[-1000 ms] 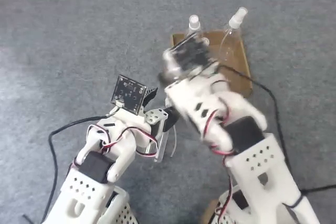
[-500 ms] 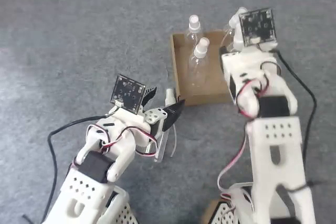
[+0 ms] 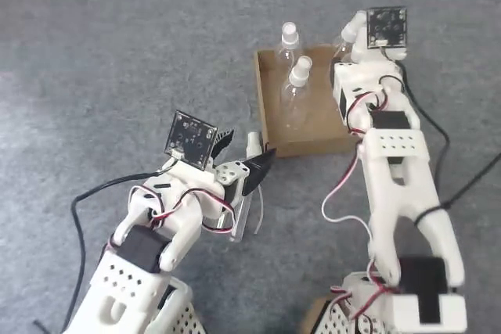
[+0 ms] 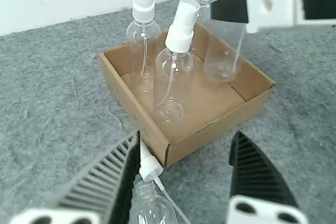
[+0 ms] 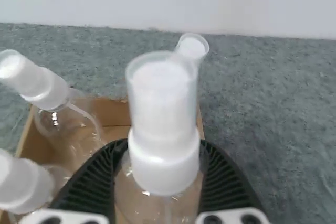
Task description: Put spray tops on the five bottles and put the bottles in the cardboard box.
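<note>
The cardboard box (image 3: 264,107) holds four clear bottles with white spray tops. Three of them (image 3: 290,43) (image 3: 298,87) stand free. My right gripper (image 3: 351,46) is at the fourth bottle (image 3: 354,27) in the box's far right corner. In the right wrist view its jaws press both sides of that bottle (image 5: 163,129), below the spray top. My left gripper (image 3: 249,150) is open just in front of the box. An uncapped bottle (image 4: 149,190) is between its jaws on the carpet, and neither jaw touches it.
Grey carpet (image 3: 117,60) covers the table, with free room left of the box. The box's front wall (image 4: 210,129) stands just beyond the left gripper's fingertips. A black cable (image 3: 78,217) runs beside the left arm's base.
My right arm swung from above the box's left side over to the far right bottle and stretched out flat. My left arm and its bottle have not moved.
</note>
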Controlling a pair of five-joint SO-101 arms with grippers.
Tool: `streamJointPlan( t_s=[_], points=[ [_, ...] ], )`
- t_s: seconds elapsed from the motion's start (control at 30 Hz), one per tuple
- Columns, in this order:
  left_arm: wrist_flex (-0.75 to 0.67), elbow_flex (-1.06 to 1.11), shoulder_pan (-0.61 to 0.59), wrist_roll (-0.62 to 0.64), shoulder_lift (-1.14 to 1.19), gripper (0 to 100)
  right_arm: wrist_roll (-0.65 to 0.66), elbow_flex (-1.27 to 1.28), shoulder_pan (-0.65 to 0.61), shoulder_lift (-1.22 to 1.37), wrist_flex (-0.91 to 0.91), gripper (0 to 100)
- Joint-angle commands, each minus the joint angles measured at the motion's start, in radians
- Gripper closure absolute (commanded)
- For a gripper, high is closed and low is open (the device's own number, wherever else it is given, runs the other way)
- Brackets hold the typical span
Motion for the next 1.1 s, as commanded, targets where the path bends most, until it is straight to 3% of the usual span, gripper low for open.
streamJointPlan(
  t_s=[0.0, 0.23, 1.07],
  points=[
    [-0.025, -0.010, -0.002, -0.008, 0.006, 74, -0.012, -0.015, 0.012, 0.051, -0.099, 99.4],
    [-0.025, -0.010, -0.002, -0.008, 0.003, 74, -0.011, -0.015, 0.012, 0.148, -0.205, 99.4],
    [-0.025, -0.010, -0.002, -0.008, 0.002, 74, -0.011, -0.100, 0.018, 0.321, -0.239, 99.3]
  ],
)
